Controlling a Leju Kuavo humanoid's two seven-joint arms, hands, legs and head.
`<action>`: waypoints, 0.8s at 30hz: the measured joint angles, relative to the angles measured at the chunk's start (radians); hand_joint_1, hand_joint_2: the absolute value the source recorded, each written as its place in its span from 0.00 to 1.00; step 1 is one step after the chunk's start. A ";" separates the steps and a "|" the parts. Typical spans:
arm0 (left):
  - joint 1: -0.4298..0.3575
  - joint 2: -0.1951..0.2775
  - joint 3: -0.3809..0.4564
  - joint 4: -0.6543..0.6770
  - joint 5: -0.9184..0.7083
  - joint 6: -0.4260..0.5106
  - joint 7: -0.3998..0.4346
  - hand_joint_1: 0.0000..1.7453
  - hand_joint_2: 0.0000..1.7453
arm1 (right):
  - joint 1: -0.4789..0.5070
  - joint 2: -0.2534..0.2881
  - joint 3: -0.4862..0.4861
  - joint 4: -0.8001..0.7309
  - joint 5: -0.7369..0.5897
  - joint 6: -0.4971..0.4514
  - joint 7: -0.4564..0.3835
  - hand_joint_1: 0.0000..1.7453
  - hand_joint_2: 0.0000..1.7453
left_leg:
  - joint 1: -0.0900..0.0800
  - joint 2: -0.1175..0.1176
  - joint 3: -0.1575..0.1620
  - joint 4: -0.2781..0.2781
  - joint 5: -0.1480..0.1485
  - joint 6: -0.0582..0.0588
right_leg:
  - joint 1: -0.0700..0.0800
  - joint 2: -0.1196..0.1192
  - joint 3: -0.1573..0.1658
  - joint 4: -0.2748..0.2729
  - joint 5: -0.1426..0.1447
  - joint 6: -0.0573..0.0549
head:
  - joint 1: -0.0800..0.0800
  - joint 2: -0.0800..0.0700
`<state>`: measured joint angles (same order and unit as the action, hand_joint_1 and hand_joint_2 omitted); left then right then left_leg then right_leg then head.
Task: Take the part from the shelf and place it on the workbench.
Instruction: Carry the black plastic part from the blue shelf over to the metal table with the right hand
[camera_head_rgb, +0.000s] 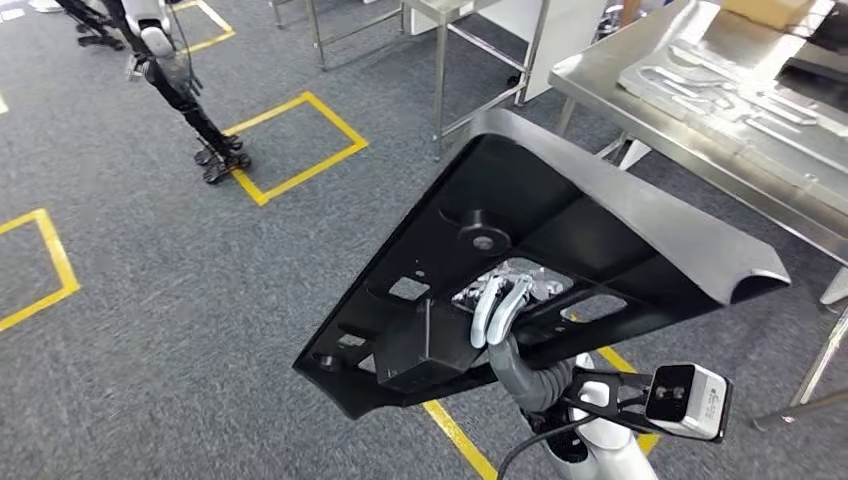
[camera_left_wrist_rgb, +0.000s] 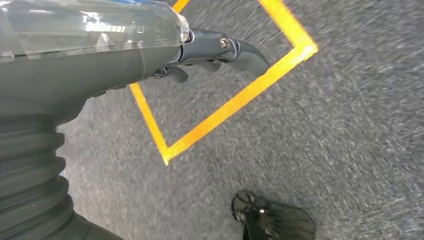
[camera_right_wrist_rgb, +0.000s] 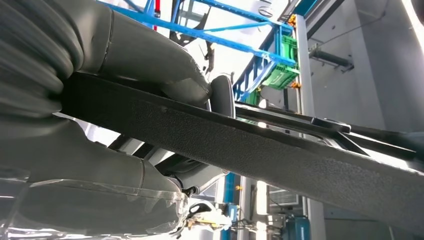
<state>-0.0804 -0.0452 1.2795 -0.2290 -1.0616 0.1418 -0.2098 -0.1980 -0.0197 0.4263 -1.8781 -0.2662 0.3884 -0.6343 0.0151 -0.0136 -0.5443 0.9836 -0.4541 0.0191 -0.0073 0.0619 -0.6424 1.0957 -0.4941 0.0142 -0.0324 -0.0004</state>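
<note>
The right robot hand (camera_head_rgb: 500, 312) grips the black part (camera_head_rgb: 560, 250) from beneath — keep it level, swing rightward to the steel surface (camera_head_rgb: 600, 75) — left robot hand (camera_left_wrist_rgb: 150, 55) hangs, grasp unclear.

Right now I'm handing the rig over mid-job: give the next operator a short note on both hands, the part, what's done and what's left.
Right hand: grips the black part from beneath, holding it up above the carpet.
Left hand: holds nothing, hangs over the grey carpet and yellow floor tape.
Workbench: steel table ahead on the right, with grey molded pieces lying on it.
Done: part is in hand.
Left: carry it over and set it on a bare stretch of the workbench.
</note>
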 joint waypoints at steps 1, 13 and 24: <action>0.002 0.000 0.000 0.000 -0.001 0.000 0.000 0.00 1.00 | 0.001 0.000 0.000 -0.003 -0.001 0.000 0.000 0.99 1.00 | -0.002 0.013 -0.001 -0.001 0.000 0.004 | 0.000 -0.031 -0.032 0.065 -0.035 0.004 | 0.000 0.000; -0.004 -0.002 0.000 0.000 -0.007 -0.001 -0.002 0.00 1.00 | 0.010 0.000 -0.004 -0.028 -0.002 -0.001 0.004 0.99 1.00 | -0.011 0.122 0.007 0.021 -0.030 -0.034 | 0.001 -0.097 0.057 -0.090 0.043 -0.022 | 0.000 0.000; 0.006 -0.003 0.000 -0.001 -0.005 0.002 -0.004 0.00 1.00 | 0.024 0.004 -0.004 -0.037 0.010 -0.002 0.002 0.99 1.00 | 0.008 -0.052 -0.005 0.046 -0.031 -0.045 | -0.006 0.037 0.047 -0.083 0.054 -0.021 | 0.000 0.000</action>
<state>-0.0748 -0.0482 1.2799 -0.2296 -1.0666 0.1441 -0.2136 -0.1740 -0.0160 0.4219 -1.9151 -0.2560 0.3860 -0.6324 0.0235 -0.0660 -0.5492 1.0297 -0.4848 -0.0258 -0.0134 0.0986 -0.5951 1.0127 -0.4397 -0.0070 -0.0325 -0.0004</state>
